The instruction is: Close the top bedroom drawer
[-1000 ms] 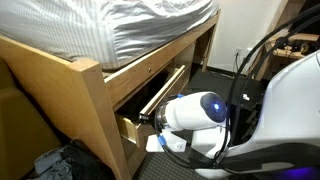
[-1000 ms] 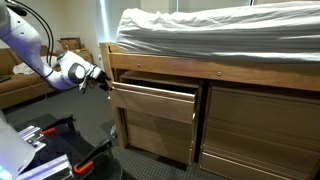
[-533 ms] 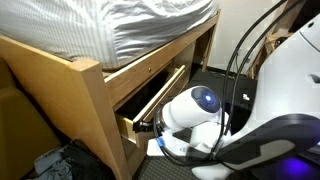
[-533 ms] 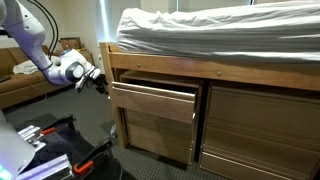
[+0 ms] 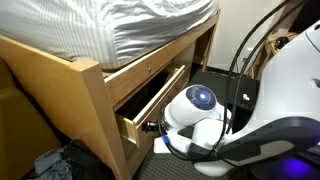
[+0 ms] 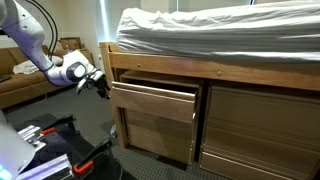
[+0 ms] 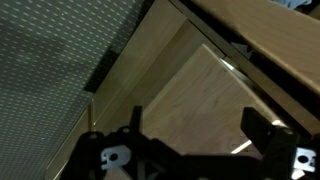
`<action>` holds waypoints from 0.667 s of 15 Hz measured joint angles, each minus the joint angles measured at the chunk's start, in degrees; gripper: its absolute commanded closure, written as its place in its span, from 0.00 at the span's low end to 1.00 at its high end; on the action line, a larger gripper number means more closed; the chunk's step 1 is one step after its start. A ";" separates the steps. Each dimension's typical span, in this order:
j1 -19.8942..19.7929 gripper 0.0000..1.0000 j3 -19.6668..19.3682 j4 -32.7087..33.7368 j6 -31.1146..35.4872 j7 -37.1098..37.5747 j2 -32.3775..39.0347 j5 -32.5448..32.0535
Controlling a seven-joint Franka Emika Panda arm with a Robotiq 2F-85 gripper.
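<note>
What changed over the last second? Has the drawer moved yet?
The gripper dropped slightly and edged away from the near corner of the top bedroom drawer. In the wrist view its jaws stand open, and it has taken hold of nothing. The drawer has not moved and is pulled out as far as before. The bed frame and the bedding are unchanged.

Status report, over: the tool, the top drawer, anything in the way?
Tool open, holding nothing, at the drawer's front corner. Wide pale honey wooden top drawer pulled out, not yet closed. No obstacle seen in its path.
</note>
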 measured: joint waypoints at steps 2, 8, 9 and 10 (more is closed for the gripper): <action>1.90 0.00 -2.51 -1.75 -3.40 1.35 0.29 0.04; 7.48 0.00 -9.28 -4.02 -6.38 7.72 3.78 -2.74; 7.44 0.00 -9.26 -3.97 -6.38 7.72 3.78 -2.76; 7.44 0.00 -9.26 -3.97 -6.38 7.72 3.77 -2.76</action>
